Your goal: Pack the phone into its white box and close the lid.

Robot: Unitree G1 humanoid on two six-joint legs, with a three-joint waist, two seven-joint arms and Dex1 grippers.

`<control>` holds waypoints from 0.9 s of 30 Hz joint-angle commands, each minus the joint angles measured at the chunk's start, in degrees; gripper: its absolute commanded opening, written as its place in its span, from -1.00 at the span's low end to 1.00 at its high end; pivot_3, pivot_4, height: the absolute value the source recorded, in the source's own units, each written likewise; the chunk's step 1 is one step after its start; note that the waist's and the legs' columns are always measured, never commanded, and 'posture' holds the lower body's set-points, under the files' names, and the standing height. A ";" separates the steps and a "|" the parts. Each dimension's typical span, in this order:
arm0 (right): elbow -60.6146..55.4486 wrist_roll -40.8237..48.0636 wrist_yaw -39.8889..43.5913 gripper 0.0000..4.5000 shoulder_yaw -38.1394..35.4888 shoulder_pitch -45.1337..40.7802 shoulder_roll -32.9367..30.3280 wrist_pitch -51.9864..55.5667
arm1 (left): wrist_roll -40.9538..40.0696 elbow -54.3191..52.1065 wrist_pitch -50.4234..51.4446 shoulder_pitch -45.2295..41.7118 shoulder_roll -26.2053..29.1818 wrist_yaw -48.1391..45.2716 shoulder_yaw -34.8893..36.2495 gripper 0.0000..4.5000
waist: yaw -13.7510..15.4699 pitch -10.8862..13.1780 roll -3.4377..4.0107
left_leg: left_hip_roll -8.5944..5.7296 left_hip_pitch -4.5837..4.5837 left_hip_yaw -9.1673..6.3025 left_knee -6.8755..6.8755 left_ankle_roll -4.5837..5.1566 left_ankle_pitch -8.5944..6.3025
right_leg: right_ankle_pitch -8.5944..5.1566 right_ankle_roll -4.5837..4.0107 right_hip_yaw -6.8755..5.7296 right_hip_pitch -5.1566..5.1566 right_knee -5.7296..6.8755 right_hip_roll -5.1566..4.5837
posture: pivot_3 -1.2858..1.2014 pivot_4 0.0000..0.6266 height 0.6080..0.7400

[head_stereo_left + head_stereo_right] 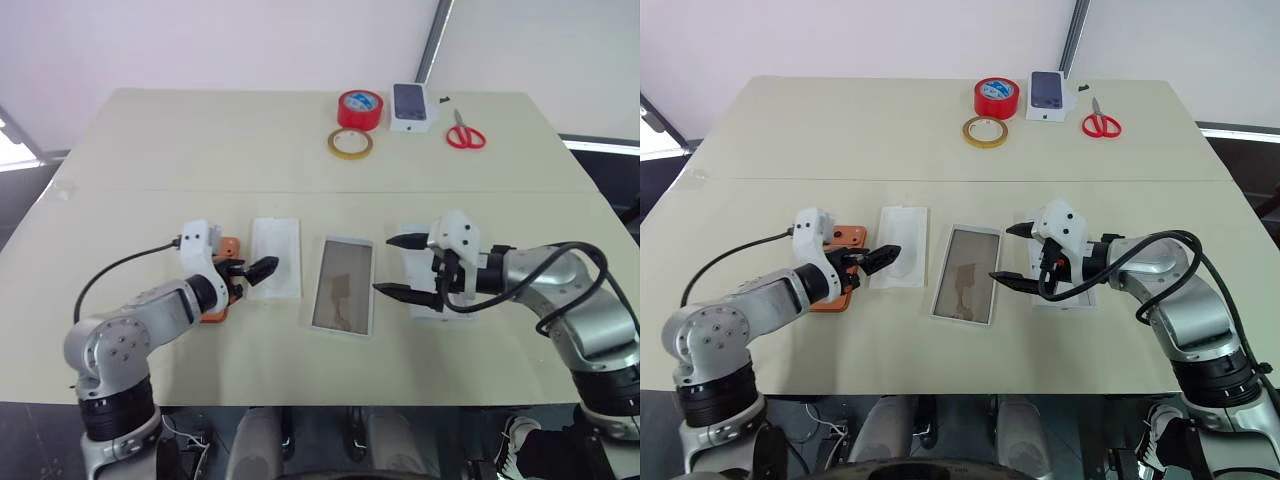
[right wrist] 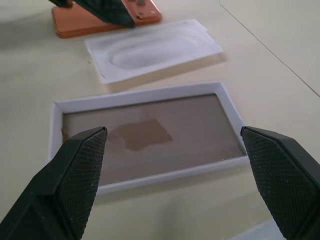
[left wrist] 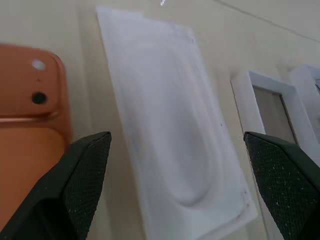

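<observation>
Orange phone (image 1: 222, 280) lies flat on the table (image 1: 150, 150) under my wide-open, empty left pincer (image 1: 252, 270), so I should grip its long edges squarely before carrying it to the white box (image 1: 343, 285) beside my open, empty right pincer (image 1: 400, 266).

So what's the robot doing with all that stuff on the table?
It's getting ready to pack a phone. The orange phone lies on the table under the open left gripper, not picked up yet. The white box sits open and empty in the middle, with a white insert between it and the phone. The right gripper, also open, hovers beside the box, above the lid. Nothing is held yet.
</observation>
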 commanded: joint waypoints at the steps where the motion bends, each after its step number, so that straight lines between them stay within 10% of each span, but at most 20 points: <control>1: -2.97 1.41 0.03 0.99 -1.12 -0.27 -0.55 0.26 | -0.43 0.62 4.19 -2.24 -1.46 2.58 2.58 0.98 | -0.01 0.00 0.00 | 0.00 0.00 0.00 0.00 0.00 0.00 | 0.00 0.00 0.00 0.01 0.00 0.00 | 0.03 -0.52 1.00; 9: -5.60 1.18 1.38 1.00 -0.31 0.99 -2.30 0.10 | 1.60 3.10 8.58 -5.69 -8.13 5.55 6.21 0.88 | 0.73 -0.01 -0.02 | -0.02 0.05 -0.02 0.05 0.00 0.00 | 0.00 0.00 -0.01 0.09 0.00 0.00 | 0.03 -0.52 1.00; 18: -12.30 -0.51 2.51 1.00 4.63 3.44 -6.59 2.62 | 6.20 4.33 9.40 -7.16 -8.86 4.85 7.62 -0.90 | 1.21 -0.03 -0.07 | -0.04 0.03 -0.03 0.07 -0.01 -0.01 | -0.01 -0.01 -0.01 0.10 -0.05 -0.06 | 0.03 -0.52 1.00; 27: -15.42 -2.66 -1.42 1.00 14.17 -1.01 -5.58 14.41 | 6.31 2.99 10.30 -9.47 -9.45 1.93 11.26 -0.97 | 1.16 -0.02 -0.08 | -0.02 0.03 -0.05 0.06 -0.04 -0.03 | -0.01 -0.03 -0.01 0.06 -0.05 -0.10 | 0.03 -0.52 1.00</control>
